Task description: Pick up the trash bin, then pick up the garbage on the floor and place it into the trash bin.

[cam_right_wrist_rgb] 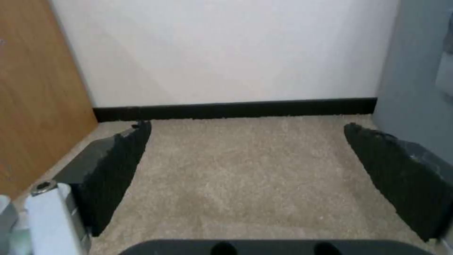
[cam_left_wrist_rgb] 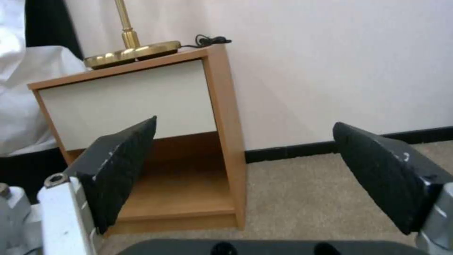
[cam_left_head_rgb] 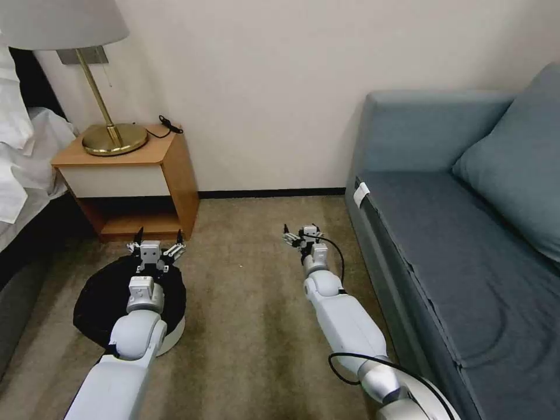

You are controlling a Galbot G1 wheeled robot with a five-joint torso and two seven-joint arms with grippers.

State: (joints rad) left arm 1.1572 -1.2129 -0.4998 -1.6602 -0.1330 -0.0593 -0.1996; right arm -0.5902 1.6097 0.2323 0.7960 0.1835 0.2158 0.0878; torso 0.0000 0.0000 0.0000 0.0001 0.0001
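The trash bin (cam_left_head_rgb: 111,303) is a small round white bin lined with a crinkly black plastic bag that spreads wide over its rim, hiding most of the white wall. It stands upright on the carpet just in front of the wooden nightstand (cam_left_head_rgb: 169,169), partly covered by the left arm above it.

Wooden nightstand (cam_left_head_rgb: 146,175) with brass lamp (cam_left_head_rgb: 105,116) — grey-blue sofa (cam_left_head_rgb: 455,233) opposite, beige carpet (cam_left_head_rgb: 251,326) between.
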